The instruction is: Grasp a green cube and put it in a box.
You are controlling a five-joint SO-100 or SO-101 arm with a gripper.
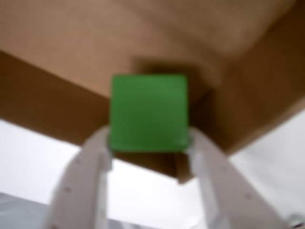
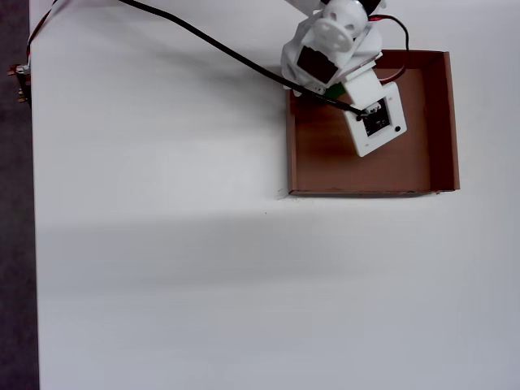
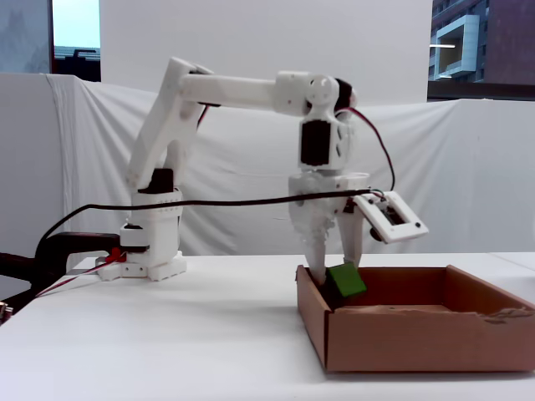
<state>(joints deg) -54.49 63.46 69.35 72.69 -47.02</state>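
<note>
Our hand (image 3: 333,269) grips the green cube (image 3: 345,280) between both fingers, tilted, just above the floor of the box (image 3: 401,338) near its corner.

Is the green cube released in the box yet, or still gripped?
Still gripped: the hand pinches the green cube on both sides, tilted, inside the box.

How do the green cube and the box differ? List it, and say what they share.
Colour: the green cube is bright green; the box is brown cardboard.
Size: the cube is far smaller than the box.
Pose: the cube is held tilted between the gripper's fingers above the box floor; the box rests flat on the white table.
Shared: straight edges and plain, unmarked surfaces.
</note>
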